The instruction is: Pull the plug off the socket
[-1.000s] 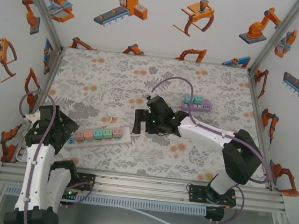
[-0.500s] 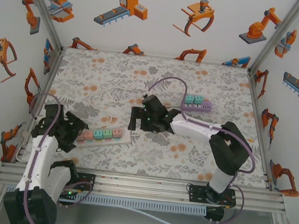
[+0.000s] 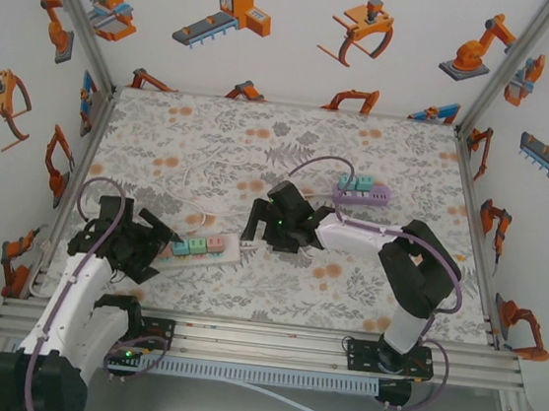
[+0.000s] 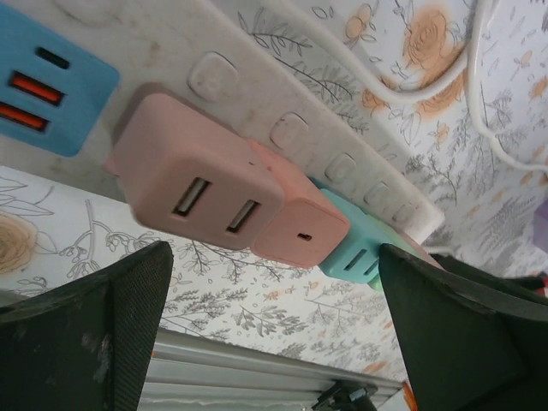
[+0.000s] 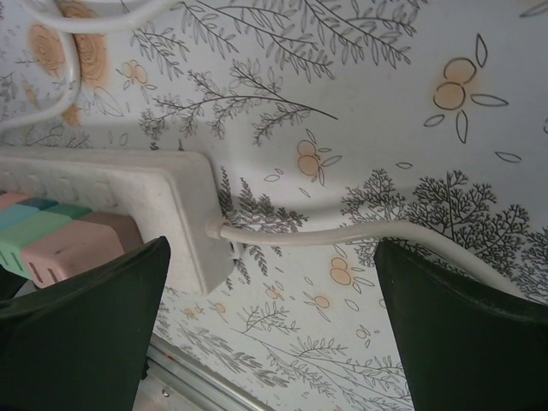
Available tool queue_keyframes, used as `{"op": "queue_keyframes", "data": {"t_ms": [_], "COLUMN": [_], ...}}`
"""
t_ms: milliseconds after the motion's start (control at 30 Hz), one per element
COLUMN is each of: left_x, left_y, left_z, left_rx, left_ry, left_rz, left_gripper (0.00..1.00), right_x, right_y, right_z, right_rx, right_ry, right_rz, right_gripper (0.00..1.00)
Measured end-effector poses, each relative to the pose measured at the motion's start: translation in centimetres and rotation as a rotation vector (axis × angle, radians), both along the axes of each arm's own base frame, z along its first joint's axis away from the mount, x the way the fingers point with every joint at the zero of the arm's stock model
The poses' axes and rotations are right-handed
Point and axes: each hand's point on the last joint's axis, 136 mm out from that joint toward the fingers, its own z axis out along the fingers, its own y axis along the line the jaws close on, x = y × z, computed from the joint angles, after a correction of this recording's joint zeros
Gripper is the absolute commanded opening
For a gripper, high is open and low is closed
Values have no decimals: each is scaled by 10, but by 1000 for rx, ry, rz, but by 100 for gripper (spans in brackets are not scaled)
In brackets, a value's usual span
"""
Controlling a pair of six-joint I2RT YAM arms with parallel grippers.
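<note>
The pink plug (image 4: pixel 195 193) sits in the power strip (image 3: pixel 212 248), lower left on the table (image 3: pixel 361 146), its row running left to right. The left gripper (image 3: pixel 157 239), spread wide, faces that plug and is nearer. The right gripper (image 5: pixel 272 257), also spread, is just right of the strip's right end, over its cord.

Socket strip (image 3: pixel 230 252) on table (image 3: pixel 213 139) front left, plugs (image 3: pixel 196 246) along it, second strip (image 3: pixel 360 193) behind right
</note>
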Motion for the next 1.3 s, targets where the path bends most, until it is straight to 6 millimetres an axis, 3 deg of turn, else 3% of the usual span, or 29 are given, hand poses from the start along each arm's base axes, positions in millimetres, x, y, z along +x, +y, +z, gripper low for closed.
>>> {"op": "queue_keyframes", "data": {"t_ms": [233,433,633,767,933,1300], "left_x": [-13,-20,-11,7,28,35], "left_y": [64,100,109,106,88,26], "left_z": [29,15,-7,-9,-12,-14], "left_rx": [238,305,298,258,160,54], "left_ry": [-50,65,131,72,3,-70], "left_rz": [252,383,402,392,334,179], "left_gripper": [99,59,48,41,38,39], "right_x": [2,1,-1,-3,-4,-2], "right_y": [0,1,3,4,3,-5], "right_z": [8,8,8,8,8,3], "right_rx": [19,20,30,36,33,25], "right_ry": [-8,-6,4,12,17,52], "right_rz": [-14,-13,-1,6,7,-61], "right_gripper": [94,94,94,94,94,93]}}
